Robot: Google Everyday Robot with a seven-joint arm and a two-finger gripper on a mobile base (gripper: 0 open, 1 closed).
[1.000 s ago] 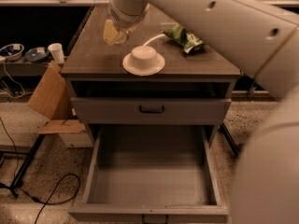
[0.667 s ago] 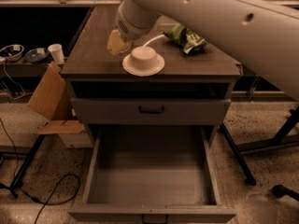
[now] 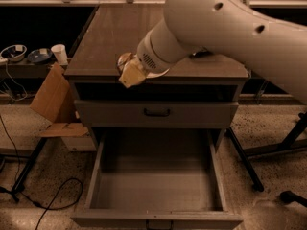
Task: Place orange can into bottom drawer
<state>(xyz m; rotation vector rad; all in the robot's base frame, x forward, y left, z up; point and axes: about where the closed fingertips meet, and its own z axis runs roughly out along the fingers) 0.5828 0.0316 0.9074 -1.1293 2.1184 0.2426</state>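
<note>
My gripper (image 3: pixel 129 71) hangs at the front edge of the cabinet top, left of centre, above the drawers. Its pale yellow fingers (image 3: pixel 133 75) are shut on the orange can (image 3: pixel 125 59), of which only a shiny orange-gold sliver shows at the tip. Straight below, the bottom drawer (image 3: pixel 156 218) is pulled fully out, a wide grey box with nothing inside and a small dark handle at the lower rim. My large white arm (image 3: pixel 230 28) crosses the right half of the view.
The shallower grey drawer (image 3: pixel 156 113) with a black handle is closed. A white plate edge (image 3: pixel 162 73) peeks from under the arm. A cardboard box (image 3: pixel 53 99), white cup (image 3: pixel 60 54) and bowls (image 3: pixel 14 52) sit to the left; black stand legs (image 3: pixel 244 163) are on the right.
The gripper has swung from over the back-left of the cabinet top forward to its front edge. The arm now covers the plate, the bowl and the green bag.
</note>
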